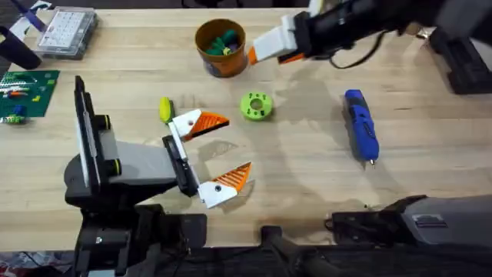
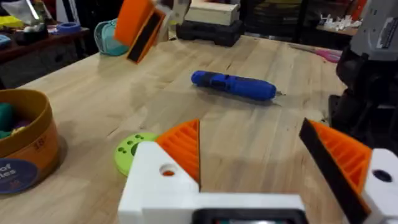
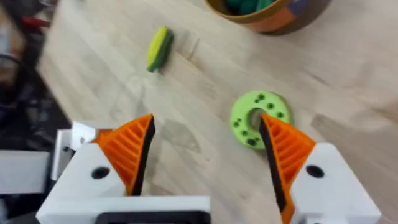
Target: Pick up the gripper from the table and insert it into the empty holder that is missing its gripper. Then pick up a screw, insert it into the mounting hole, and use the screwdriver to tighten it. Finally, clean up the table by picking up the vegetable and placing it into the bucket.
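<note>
Twice checked: found left gripper (image 1: 238,145) and right gripper (image 1: 265,54) spread wide, empty. Logged vegetable (image 1: 164,109) on table (image 1: 307,177) just beside left gripper, long axis pointing away from bases; right gripper beside bucket (image 1: 223,68).

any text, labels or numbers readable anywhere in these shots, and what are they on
"of" and, below it, "ies": white letters on the purple label of the bucket, in the left wrist view; the rest of that label is cut off.
Small dark print on the bucket's orange wall above the label: too blurred to read.
Green circuit board at the table's left edge: markings too small to read.
Blue screwdriver: no legible text.
</note>
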Robot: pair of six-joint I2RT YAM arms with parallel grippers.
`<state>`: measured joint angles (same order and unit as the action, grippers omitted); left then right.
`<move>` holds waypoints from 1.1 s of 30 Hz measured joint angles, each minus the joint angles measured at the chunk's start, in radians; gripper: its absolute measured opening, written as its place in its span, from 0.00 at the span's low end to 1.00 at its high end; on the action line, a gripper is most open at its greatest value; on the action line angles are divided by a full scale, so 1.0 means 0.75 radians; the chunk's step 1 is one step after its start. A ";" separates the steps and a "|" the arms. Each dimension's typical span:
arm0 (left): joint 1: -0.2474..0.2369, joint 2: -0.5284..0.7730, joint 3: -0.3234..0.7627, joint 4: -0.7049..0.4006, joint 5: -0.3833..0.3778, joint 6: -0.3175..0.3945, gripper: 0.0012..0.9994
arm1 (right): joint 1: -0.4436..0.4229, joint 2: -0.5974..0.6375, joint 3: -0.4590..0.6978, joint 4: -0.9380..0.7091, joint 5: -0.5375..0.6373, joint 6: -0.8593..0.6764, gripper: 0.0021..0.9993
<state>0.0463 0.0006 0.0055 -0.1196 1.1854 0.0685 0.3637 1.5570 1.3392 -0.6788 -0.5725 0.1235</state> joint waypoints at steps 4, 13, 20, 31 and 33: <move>0.000 0.000 0.000 0.000 0.000 0.001 0.99 | 0.000 -0.072 0.006 -0.142 0.130 -0.074 1.00; 0.000 0.000 0.000 0.000 0.000 0.001 0.99 | 0.040 -0.088 0.006 -0.355 0.343 -0.125 1.00; 0.000 0.000 0.000 0.000 0.000 0.000 0.99 | 0.219 -0.088 0.004 -0.316 0.557 -0.125 1.00; 0.000 0.000 0.000 0.000 0.000 0.000 0.99 | 0.258 -0.087 -0.055 -0.285 0.665 -0.050 1.00; 0.000 0.000 0.000 0.000 0.000 0.000 0.99 | 0.272 -0.087 -0.055 -0.286 0.669 -0.050 1.00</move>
<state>0.0463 0.0006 0.0055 -0.1196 1.1854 0.0685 0.5681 1.4914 1.2976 -0.8932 -0.0709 0.0856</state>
